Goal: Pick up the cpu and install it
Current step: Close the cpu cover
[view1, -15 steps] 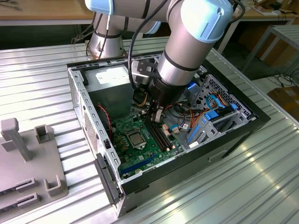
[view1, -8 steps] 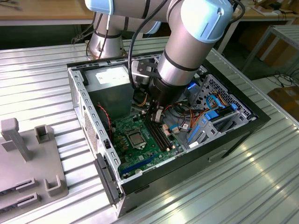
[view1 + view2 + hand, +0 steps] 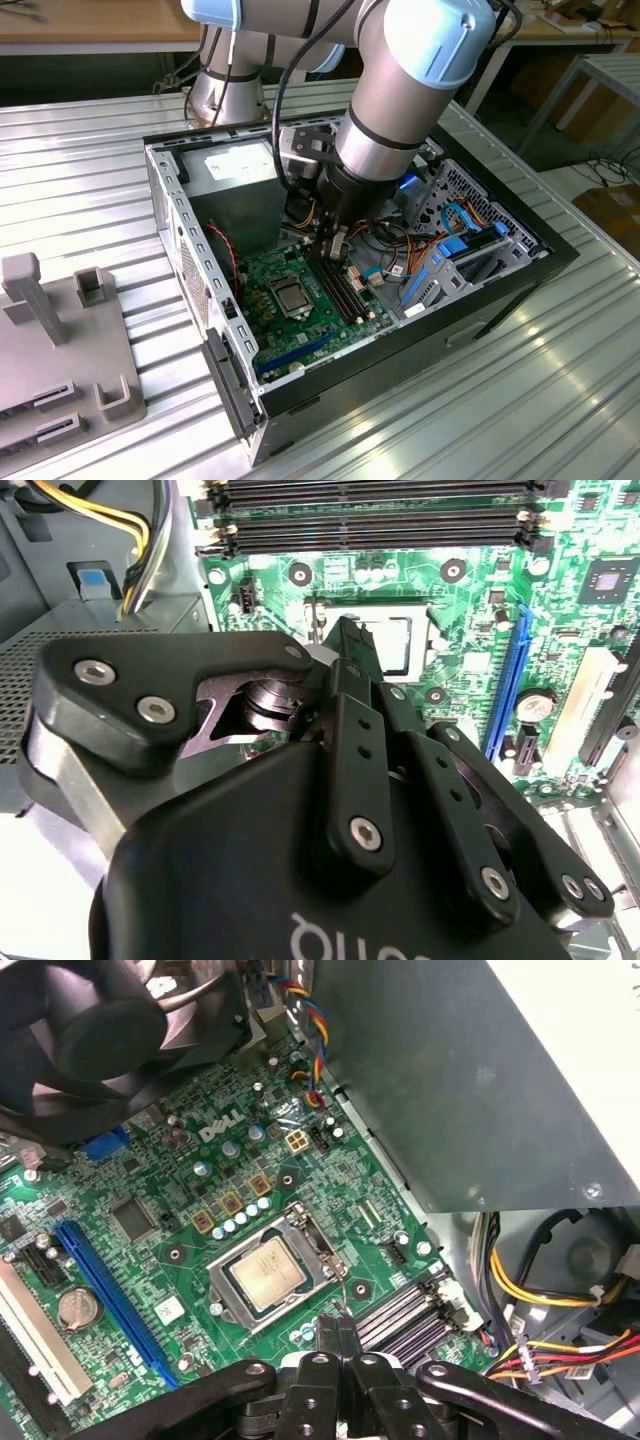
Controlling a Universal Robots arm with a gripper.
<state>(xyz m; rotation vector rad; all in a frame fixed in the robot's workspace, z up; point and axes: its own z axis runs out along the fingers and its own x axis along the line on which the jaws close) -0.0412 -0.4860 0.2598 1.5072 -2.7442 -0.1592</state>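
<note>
The cpu (image 3: 265, 1272), a flat silver-grey square, lies in the black-framed socket (image 3: 226, 1301) on the green motherboard (image 3: 170, 1215). In the exterior view the cpu (image 3: 291, 296) sits mid-board inside the open computer case (image 3: 420, 330). My gripper (image 3: 337, 1332) hovers beside the socket, over the memory slots (image 3: 405, 1322), its two black fingers pressed together with nothing between them. The exterior view shows the gripper (image 3: 335, 247) pointing down a little above the board. In the second wrist view the fingers (image 3: 347, 670) partly cover the cpu (image 3: 400, 645).
A black fan (image 3: 110, 1030) and a grey power supply box (image 3: 470, 1070) flank the board. Coloured cables (image 3: 540, 1345) run near the memory slots. Blue drive brackets (image 3: 455, 250) fill the case's right side in the exterior view. A grey fixture (image 3: 60, 340) stands on the ribbed metal table (image 3: 500, 410).
</note>
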